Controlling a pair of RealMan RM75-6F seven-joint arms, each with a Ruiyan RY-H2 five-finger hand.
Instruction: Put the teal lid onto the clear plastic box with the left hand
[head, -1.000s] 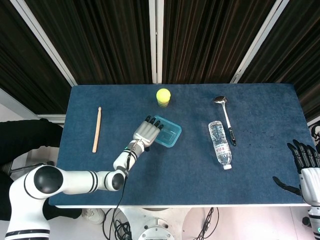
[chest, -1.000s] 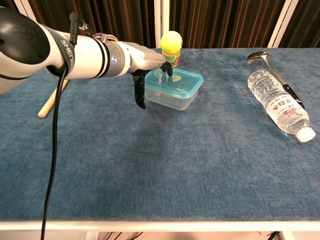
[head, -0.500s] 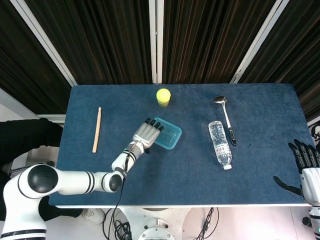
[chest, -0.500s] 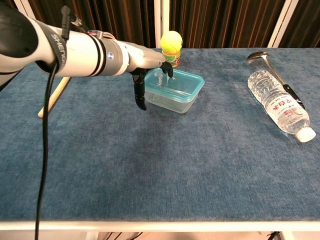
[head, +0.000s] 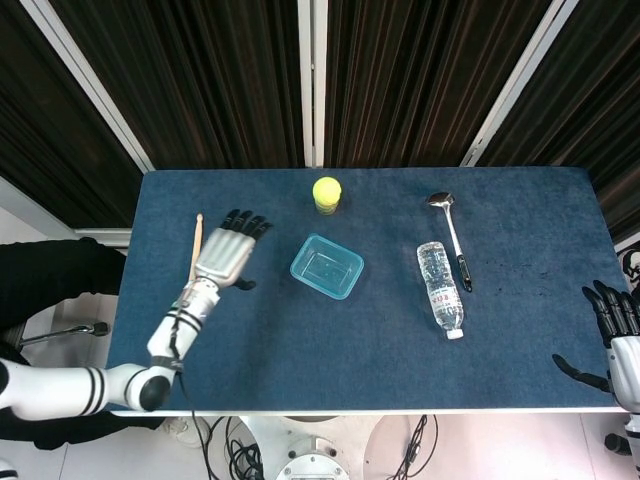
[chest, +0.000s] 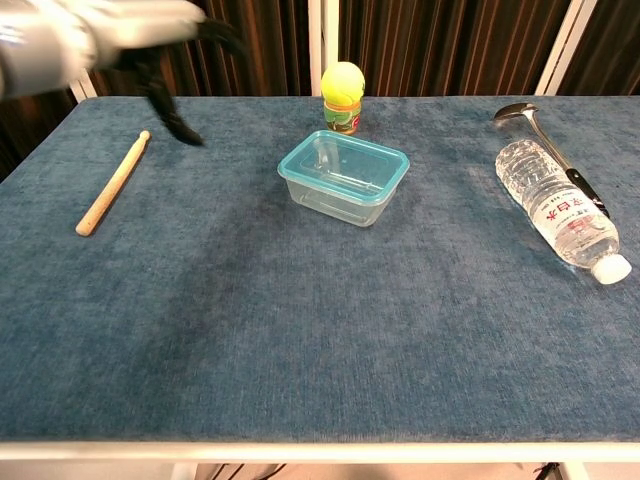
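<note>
Chest view: water bottle (chest: 558, 205) label print is unreadable.

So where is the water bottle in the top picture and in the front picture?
Head view: the water bottle lies right of the middle of the table, cap toward the near edge.
Chest view: the water bottle lies at the far right, cap toward the camera.
Shared landmark: the ladle lies just beside it on its right in both views.
</note>
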